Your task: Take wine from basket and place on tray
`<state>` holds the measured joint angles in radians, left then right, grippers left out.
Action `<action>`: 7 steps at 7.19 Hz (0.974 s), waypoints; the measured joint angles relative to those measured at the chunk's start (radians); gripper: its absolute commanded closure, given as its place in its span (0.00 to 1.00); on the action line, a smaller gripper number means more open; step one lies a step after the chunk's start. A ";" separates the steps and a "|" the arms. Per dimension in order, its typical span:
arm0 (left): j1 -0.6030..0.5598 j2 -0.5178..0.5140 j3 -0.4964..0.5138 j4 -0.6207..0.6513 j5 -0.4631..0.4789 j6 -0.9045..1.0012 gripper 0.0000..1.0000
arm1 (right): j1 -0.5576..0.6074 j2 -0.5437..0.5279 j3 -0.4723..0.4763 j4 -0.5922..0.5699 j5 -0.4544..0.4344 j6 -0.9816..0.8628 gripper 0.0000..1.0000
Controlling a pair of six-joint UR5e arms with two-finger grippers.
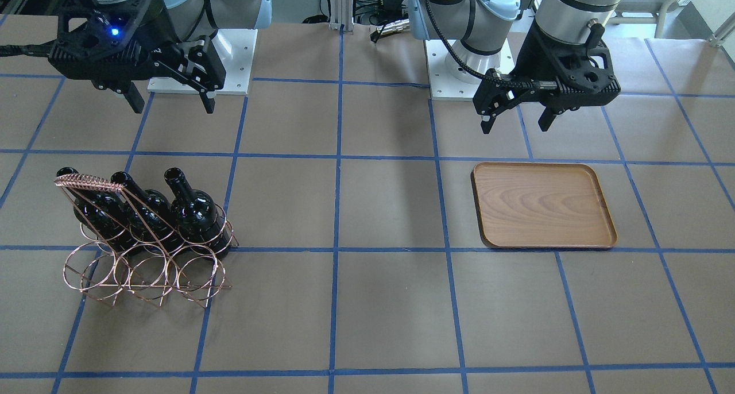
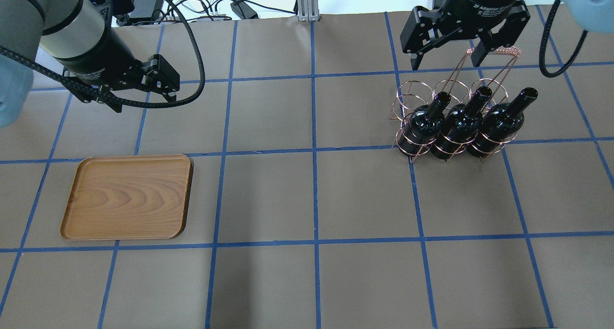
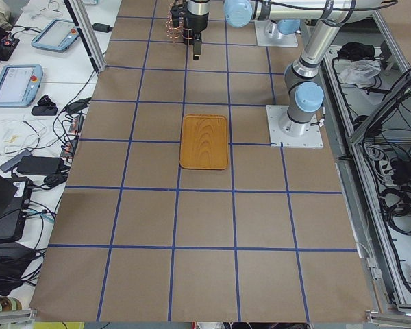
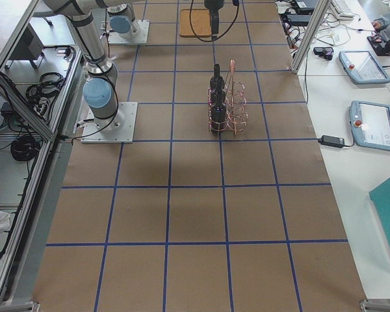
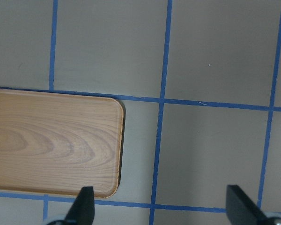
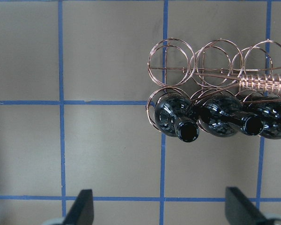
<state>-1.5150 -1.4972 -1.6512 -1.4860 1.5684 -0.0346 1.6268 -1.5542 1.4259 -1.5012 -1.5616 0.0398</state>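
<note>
Three alike dark glass wine bottles (image 1: 198, 213) (image 2: 424, 123) (image 6: 175, 115) lean side by side in the copper wire basket (image 1: 143, 273) (image 2: 422, 91) (image 6: 264, 84), necks pointing up toward the robot. The wooden tray (image 1: 542, 204) (image 2: 127, 197) (image 5: 51, 143) lies bare on the robot's left side. My right gripper (image 1: 172, 104) (image 2: 446, 63) (image 6: 161, 211) is open and empty, hovering above the table near the basket, touching nothing. My left gripper (image 1: 517, 121) (image 2: 144, 102) (image 5: 161, 208) is open and empty, hovering by the tray's edge.
The table is brown paper with a blue tape grid. Both arm bases (image 1: 201, 61) stand at the robot's edge. Cables and devices (image 2: 211, 3) lie past the far edge. The basket's coiled handle (image 2: 501, 52) rises well below and to the side of my right gripper.
</note>
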 measured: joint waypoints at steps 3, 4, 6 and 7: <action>0.002 0.000 -0.001 -0.002 0.003 0.001 0.00 | -0.001 -0.001 0.008 -0.002 0.001 0.003 0.00; 0.002 0.000 -0.001 -0.002 0.004 0.001 0.00 | -0.001 -0.002 0.008 -0.001 0.001 0.004 0.00; 0.003 0.000 -0.001 -0.002 0.005 0.001 0.00 | -0.001 -0.002 0.008 0.000 0.002 0.009 0.00; 0.004 0.000 -0.001 -0.002 0.005 0.001 0.00 | -0.001 -0.003 0.008 -0.001 0.001 0.010 0.00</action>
<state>-1.5113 -1.4972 -1.6521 -1.4881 1.5738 -0.0337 1.6256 -1.5570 1.4343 -1.5020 -1.5607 0.0503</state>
